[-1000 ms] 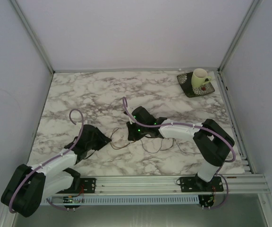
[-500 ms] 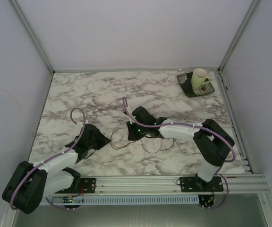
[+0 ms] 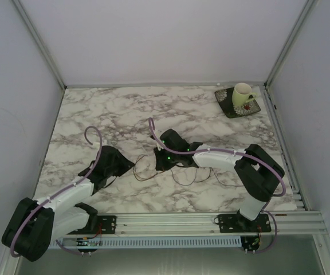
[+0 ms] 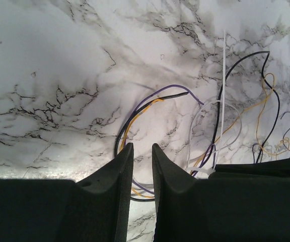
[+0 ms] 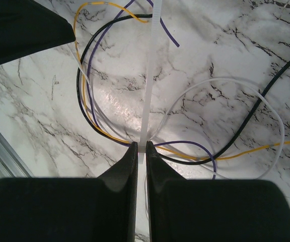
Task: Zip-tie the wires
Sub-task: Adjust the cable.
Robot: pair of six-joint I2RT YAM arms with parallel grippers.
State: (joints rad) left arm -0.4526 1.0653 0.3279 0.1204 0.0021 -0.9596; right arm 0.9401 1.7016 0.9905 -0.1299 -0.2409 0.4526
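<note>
Progress early: tie (image 5: pixel 150 75) lies unlooped across wires (image 5: pixel 78 88).
At wires, right end effector (image 5: pixel 141 146) clamps tie; left end effector (image 4: pixel 141 148) nearly together, grip unclear. Looping, cinching remain.

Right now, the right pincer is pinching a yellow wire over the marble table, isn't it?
Not quite. The right pincer is pinching the white zip tie, not a yellow wire. The wires lie loose on the marble table beneath it. The right wrist view shows the white strip caught between its shut jaws.
</note>
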